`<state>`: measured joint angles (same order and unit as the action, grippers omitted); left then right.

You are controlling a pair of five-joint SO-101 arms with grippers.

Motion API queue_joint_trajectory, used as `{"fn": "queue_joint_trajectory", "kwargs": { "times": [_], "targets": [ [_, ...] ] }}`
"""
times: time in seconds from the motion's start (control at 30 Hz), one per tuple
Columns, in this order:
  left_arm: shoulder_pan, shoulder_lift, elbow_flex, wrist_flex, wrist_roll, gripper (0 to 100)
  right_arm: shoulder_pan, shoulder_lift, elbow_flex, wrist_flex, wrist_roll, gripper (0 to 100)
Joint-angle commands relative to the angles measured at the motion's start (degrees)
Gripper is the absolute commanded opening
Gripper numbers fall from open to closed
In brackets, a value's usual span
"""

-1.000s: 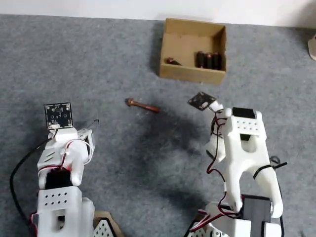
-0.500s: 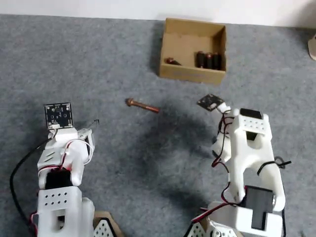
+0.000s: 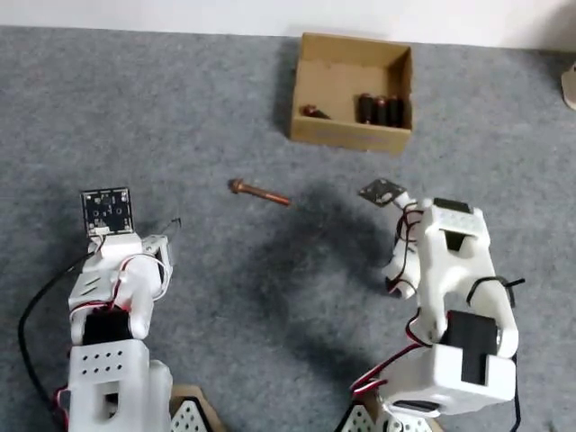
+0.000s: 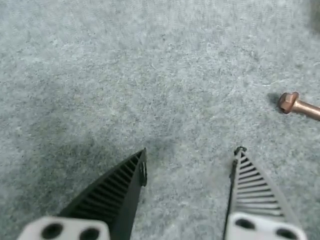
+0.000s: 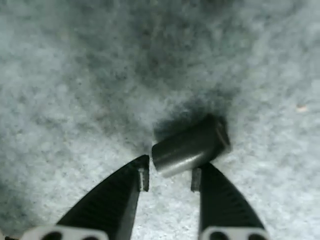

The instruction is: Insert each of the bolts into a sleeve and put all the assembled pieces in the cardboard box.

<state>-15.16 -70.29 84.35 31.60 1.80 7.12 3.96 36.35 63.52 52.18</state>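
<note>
- One bolt (image 3: 259,191) lies loose on the grey mat (image 3: 180,108), between the two arms and well short of the cardboard box (image 3: 346,135)
- One sleeve (image 5: 190,146), dark and short, lies on its side just beyond the tips of the right gripper (image 5: 170,181), slanted across the gap between them; I cannot tell whether it touches them
- Both sets of fingers are parted and hold nothing: the right pair stands narrowly apart at the sleeve, and the left gripper (image 4: 191,152) is spread wide over bare mat, with the bolt's head off to one side beyond a fingertip
- Both parts look like metal, so probably stiff, small, dense for their size and in no way fragile
- Their smooth round sides suggest they could roll or squirt out of a loose pinch
- The sleeve is best taken across its barrel at mid-length, leaving an open end free for the bolt; lying slanted, it likely calls for squaring the jaws to it first
- The bolt is best held on the shank close to the head, so the tip stays clear to enter
- Several assembled pieces (image 3: 382,110) already rest in the box against its walls
- The mat looks fuzzy and soft, which should damp rolling, though fingertips pressed low may sink into the nap
- Beyond the mat's far edge runs a pale strip (image 3: 270,13) of plain background
</note>
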Motion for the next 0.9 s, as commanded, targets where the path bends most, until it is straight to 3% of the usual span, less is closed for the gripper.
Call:
{"fn": "queue_joint_trajectory", "kwargs": {
  "times": [0.0, 0.37, 0.73, 0.87],
  "targets": [
    [1.2, -1.0, -0.3, -1.3, -0.4, 26, 0.1, 1.8, 0.7, -0.1, -1.1, 2.0],
    [2.1, -1.0, -0.3, -1.1, -0.4, 26, -0.7, -0.2, 0.4, -1.5, -14.9, 0.5],
    [3.0, -1.0, -1.2, -0.9, -0.5, 26, -9.8, -23.2, 5.7, -5.3, -34.2, 0.5],
    [3.1, -0.6, -6.5, 7.3, -0.5, 26, -13.9, -28.2, 9.3, -5.4, -39.2, 0.5]
  ]
}}
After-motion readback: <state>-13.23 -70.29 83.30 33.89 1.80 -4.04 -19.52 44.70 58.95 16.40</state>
